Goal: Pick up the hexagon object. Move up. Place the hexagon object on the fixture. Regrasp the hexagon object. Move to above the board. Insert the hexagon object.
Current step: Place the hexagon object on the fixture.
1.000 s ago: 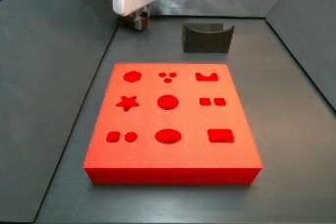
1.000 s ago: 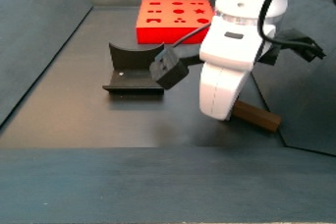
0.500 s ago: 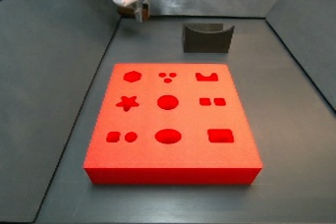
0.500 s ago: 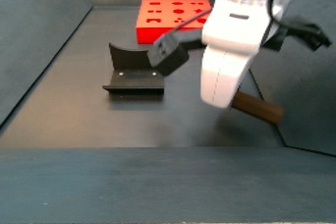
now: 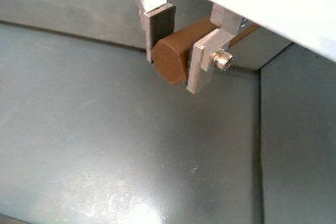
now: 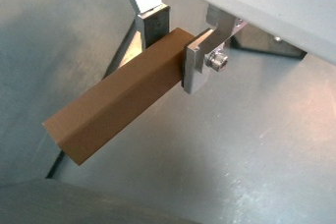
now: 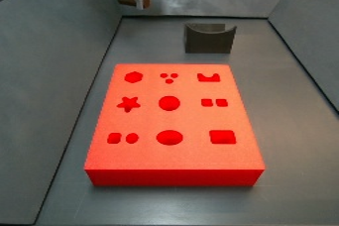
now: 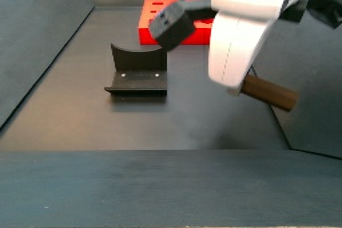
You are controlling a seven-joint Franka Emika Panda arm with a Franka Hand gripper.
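The gripper is clamped on the hexagon object, its silver fingers pressed against opposite sides of one end while the rest of the brown rod juts out free. In a side view the gripper hangs clear above the dark floor, to the right of the fixture, with the hexagon object poking out to the right, tilted down.

The rod looks rigid and light (probably wood or plastic), with flat faces that suit the pads. Held so near one end, it could pivot in the grip; a hold nearer the middle would likely be steadier.

The board lies well apart in the near middle of the floor, the fixture beyond its far edge. Nothing appears to stand between gripper and fixture.
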